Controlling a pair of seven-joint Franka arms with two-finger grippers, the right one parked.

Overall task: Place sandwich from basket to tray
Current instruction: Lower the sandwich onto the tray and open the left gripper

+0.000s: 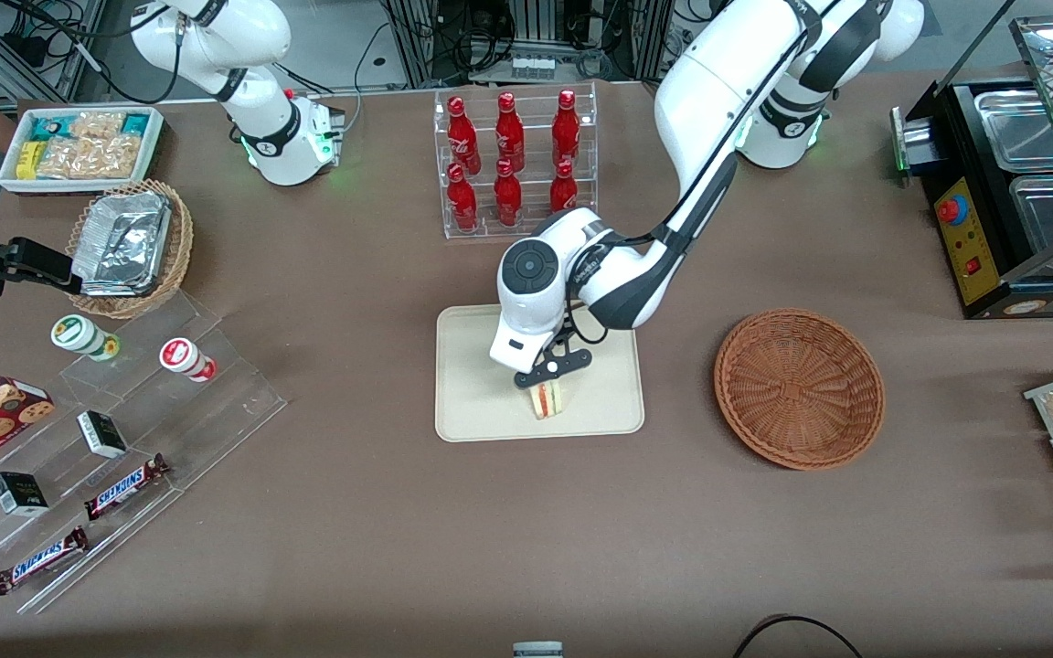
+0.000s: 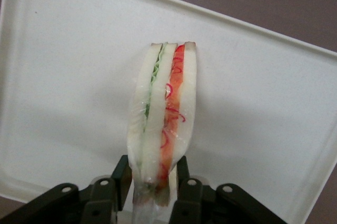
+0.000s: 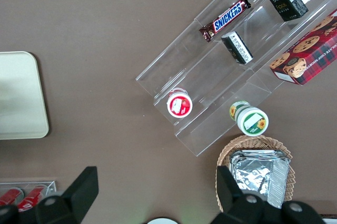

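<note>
The gripper (image 1: 547,382) hangs over the tray (image 1: 472,402), its fingers (image 2: 122,174) pressed against both faces of the sandwich (image 1: 547,399), which stands on edge in the part of the tray nearest the front camera. The basket (image 1: 799,387) sits on the table beside the tray, toward the working arm's end, apart from it. The bottle rack (image 1: 515,163) stands farther from the front camera than the tray. The stepped display stand (image 1: 115,429) lies toward the parked arm's end.

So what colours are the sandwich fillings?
Red and green between pale bread on the sandwich, clearest in the left wrist view.
</note>
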